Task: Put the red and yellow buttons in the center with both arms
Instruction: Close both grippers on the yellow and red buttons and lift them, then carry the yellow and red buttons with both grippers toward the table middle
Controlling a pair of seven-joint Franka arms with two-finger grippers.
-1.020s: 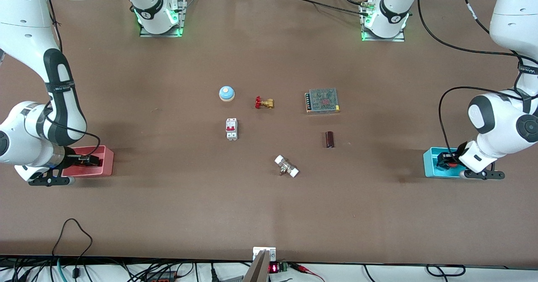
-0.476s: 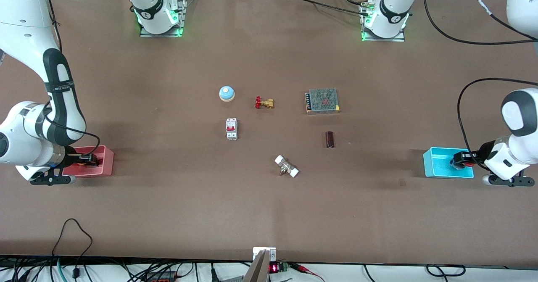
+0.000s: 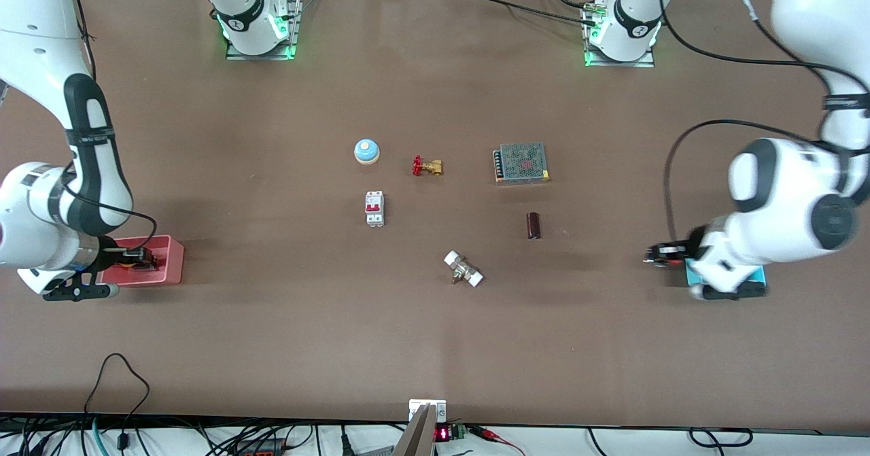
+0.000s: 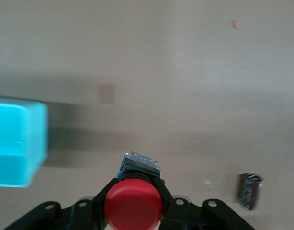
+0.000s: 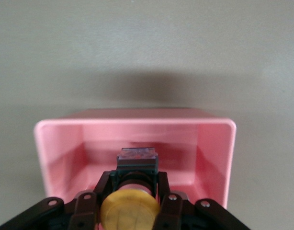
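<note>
Left gripper (image 3: 658,255) is up in the air over bare desk (image 3: 435,347), just off the edge of the blue bin (image 3: 758,279) on the side facing the middle. Its fingers (image 4: 161,189) are clamped on the red button (image 4: 133,205). In the left wrist view the red cap fills the space between them, with the button's clear-topped body sticking out past it, and the blue bin sits off to one side with only brown desk under the button. A small dark cylinder (image 4: 249,190) shows at the edge of that view too.

Right gripper (image 3: 139,259) is over the pink bin (image 3: 173,260) at the right arm's end of the desk. Its fingers (image 5: 105,184) are closed on the yellow button (image 5: 130,209), which hangs inside the bin's opening with the pink walls all around it in the right wrist view. Can't tell if it's touching the bin floor.

The middle of the desk has the other stuff: a blue-and-white bell (image 3: 366,150), a brass valve (image 3: 427,166) with a red handle beside it, a mesh-topped metal box (image 3: 522,162), a white breaker (image 3: 374,208) nearer the camera than the bell, and a white-ended fitting (image 3: 463,269) nearest the camera of that bunch. Neither button is in the middle yet.
</note>
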